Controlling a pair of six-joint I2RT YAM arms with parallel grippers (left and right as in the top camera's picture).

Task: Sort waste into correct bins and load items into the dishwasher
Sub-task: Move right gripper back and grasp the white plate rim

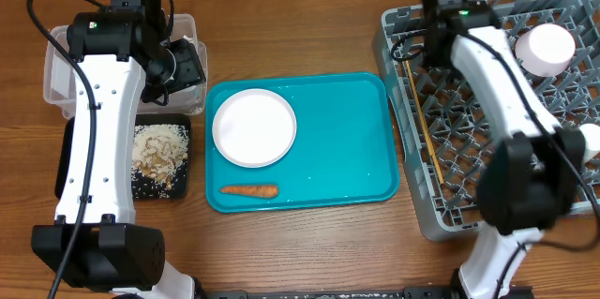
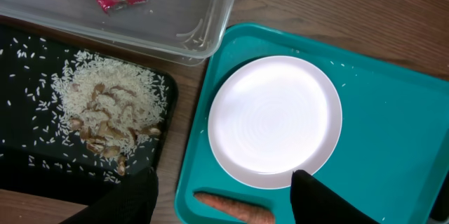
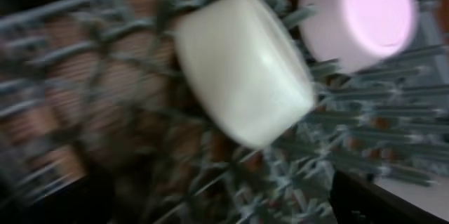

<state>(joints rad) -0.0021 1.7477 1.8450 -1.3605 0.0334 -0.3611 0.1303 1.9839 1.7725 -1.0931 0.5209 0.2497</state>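
Left wrist view, left tool [image 2: 224,178] released, hovering over carrot [image 2: 235,208] and white plate [image 2: 273,119] edge.

Overhead looks straight down; left wrist shares its plate [image 1: 253,127] closely, right wrist blurs near the rack [image 3: 393,112].

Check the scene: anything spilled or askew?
Rice is scattered loose across the black tray beyond the main pile, and a few grains dot the teal tray beside the plate. A white bowl lies tilted in the rack, though that view is blurred.
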